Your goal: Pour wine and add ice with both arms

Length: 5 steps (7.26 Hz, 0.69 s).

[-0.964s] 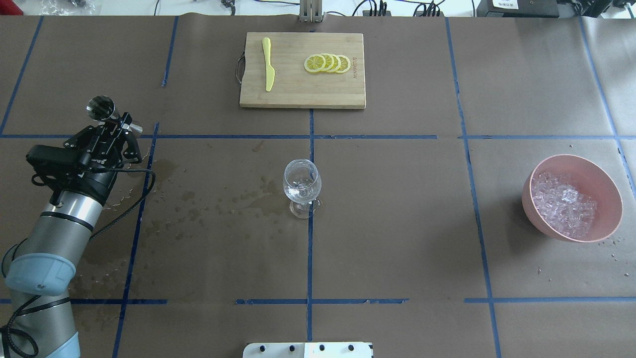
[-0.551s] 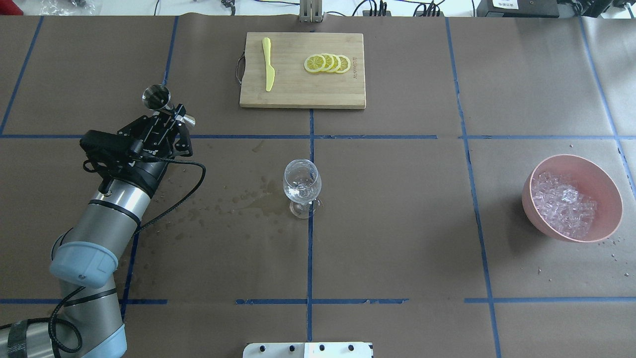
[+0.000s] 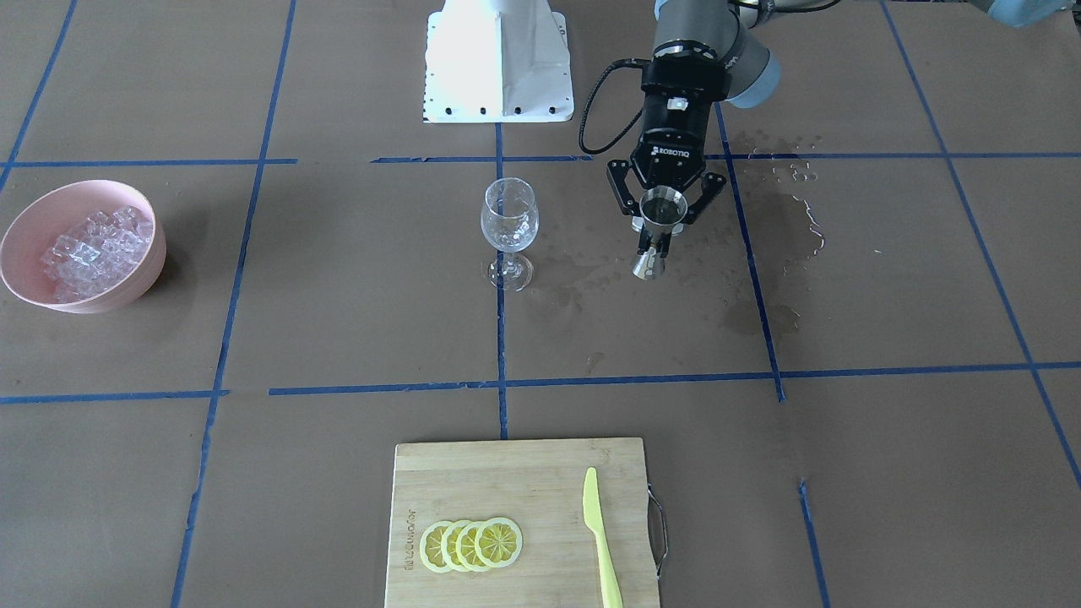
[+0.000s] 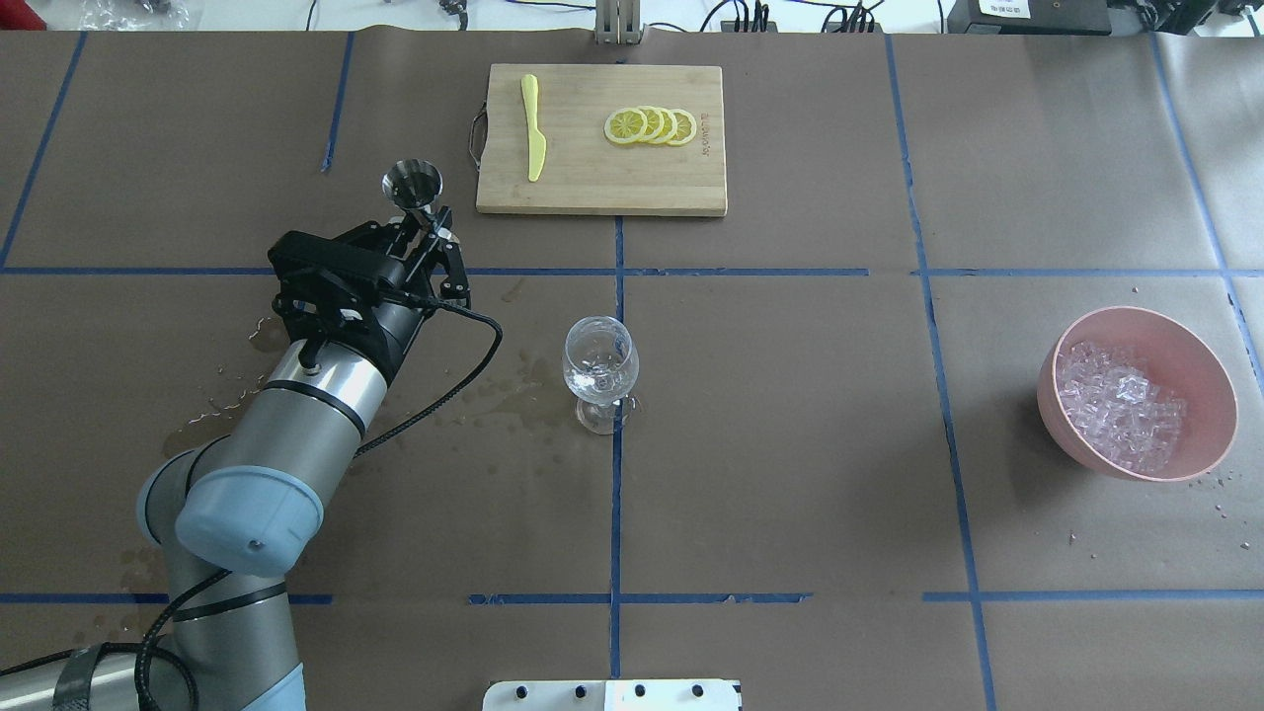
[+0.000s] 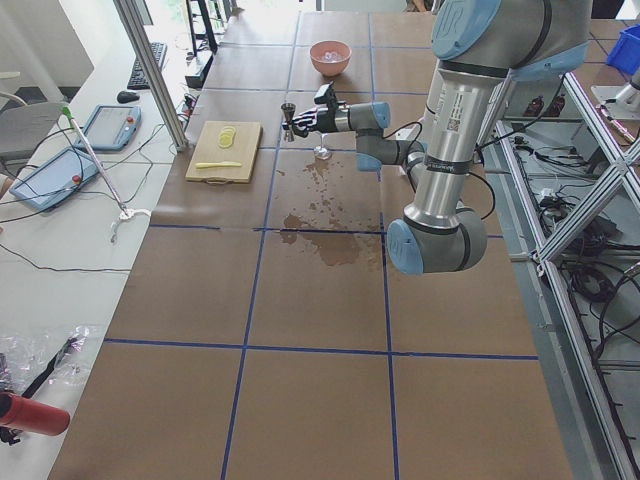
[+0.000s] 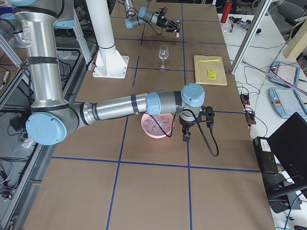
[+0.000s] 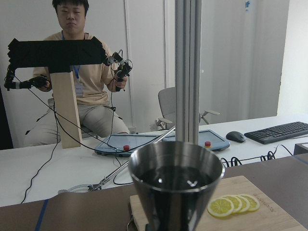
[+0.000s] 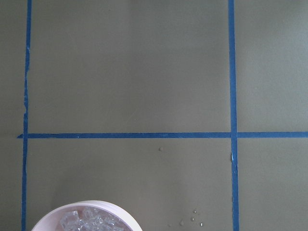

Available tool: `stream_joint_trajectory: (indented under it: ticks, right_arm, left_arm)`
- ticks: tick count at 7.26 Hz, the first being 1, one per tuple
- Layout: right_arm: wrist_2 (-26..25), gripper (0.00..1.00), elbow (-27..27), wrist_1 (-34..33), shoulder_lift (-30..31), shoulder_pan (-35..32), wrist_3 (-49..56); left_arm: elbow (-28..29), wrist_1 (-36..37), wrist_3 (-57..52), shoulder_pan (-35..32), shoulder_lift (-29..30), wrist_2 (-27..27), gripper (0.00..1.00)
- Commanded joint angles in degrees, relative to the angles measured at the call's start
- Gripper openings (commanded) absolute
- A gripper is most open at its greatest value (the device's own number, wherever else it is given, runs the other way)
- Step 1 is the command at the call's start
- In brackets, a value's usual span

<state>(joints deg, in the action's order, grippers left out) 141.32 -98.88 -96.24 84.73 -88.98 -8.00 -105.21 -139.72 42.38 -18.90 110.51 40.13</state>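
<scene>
Left of the glass (image 4: 599, 367), my left end effector (image 4: 426, 233) is clamped on the waist of the jigger (image 3: 662, 208), cup upright. The wrist view shows the wine (image 7: 175, 177) dark inside it. I'd call this the carry, pour not yet made: no wine in the glass that I can see. Next I must bring the jigger's lip over the glass's rim, then tip slowly; wet patches (image 4: 513, 400) on the table (image 4: 790, 444) warn me about spills. Over on the right, the ice (image 4: 1121, 410) sits heaped in the bowl (image 4: 1217, 395). My right end effector (image 6: 186, 138) shows only in a side view, near the bowl; open or closed, I can't tell.
</scene>
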Motion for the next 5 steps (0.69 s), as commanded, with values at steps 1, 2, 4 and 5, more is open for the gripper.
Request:
stream_joint_trajectory:
  ticks: [1, 2, 4, 5]
  right_arm:
    - [0.01, 1.0, 0.09, 0.0, 0.0, 0.12, 0.0]
    - [0.01, 1.0, 0.09, 0.0, 0.0, 0.29, 0.0]
    - [0.01, 1.0, 0.17, 0.0, 0.0, 0.47, 0.0]
    - [0.01, 1.0, 0.17, 0.0, 0.0, 0.65, 0.0]
  left_arm:
    - [0.09, 6.61, -0.02, 2.28, 3.55, -0.22, 0.0]
    - [0.35, 8.83, -0.11, 3.59, 4.7, -0.4, 0.0]
    - [0.44, 8.94, -4.81, 6.66, 4.97, -4.06, 0.0]
    - [0.53, 8.86, -10.42, 7.72, 5.06, -7.22, 0.0]
